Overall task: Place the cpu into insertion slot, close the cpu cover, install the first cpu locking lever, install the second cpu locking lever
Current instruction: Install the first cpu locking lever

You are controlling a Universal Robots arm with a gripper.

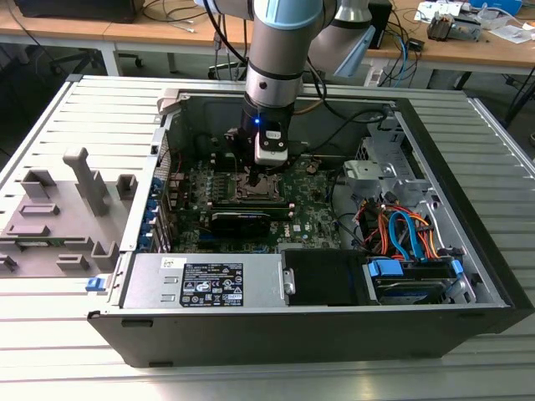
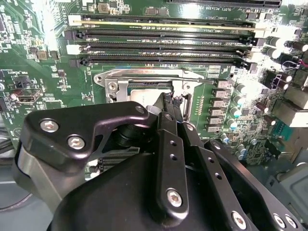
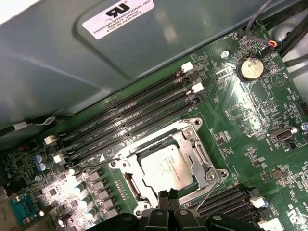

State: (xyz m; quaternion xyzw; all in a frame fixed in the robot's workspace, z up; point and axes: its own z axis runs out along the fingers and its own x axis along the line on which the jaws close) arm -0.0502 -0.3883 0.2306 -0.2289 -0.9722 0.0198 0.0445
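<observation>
since the cpu (image 3: 166, 168) already lies flat in its socket, its pale silver top shows through the window of the cpu cover (image 3: 192, 149) in the first wrist view. the cover looks folded down flat around the chip. the socket sits just beside the long black memory slots (image 3: 130, 115) on the green motherboard (image 1: 309, 209).

in the exterior view, the gripper (image 1: 266, 171) hangs straight over the socket, in the upper middle of the frame, inside the open computer case (image 1: 292, 334) on the slatted metal surface (image 1: 50, 351). in both wrist views the gripper (image 3: 168, 196) is low and very close to the edge of the socket. its jaws are pressed together and i see nothing between them.

a thin wire locking lever (image 3: 211, 192) runs along one side of the socket, close to the jaws. i cannot tell if it is hooked down.

i think the cpu is light, thin and stiff, but easy to hurt. it should be held only by its side edges and never pushed hard. the cover is thin, stiff metal on a hinge, so it would be best pushed on its free edge, not on the chip. the lever is likely springy and smooth, so it could slip. the bent end looks like the best place to hold or push it.
</observation>
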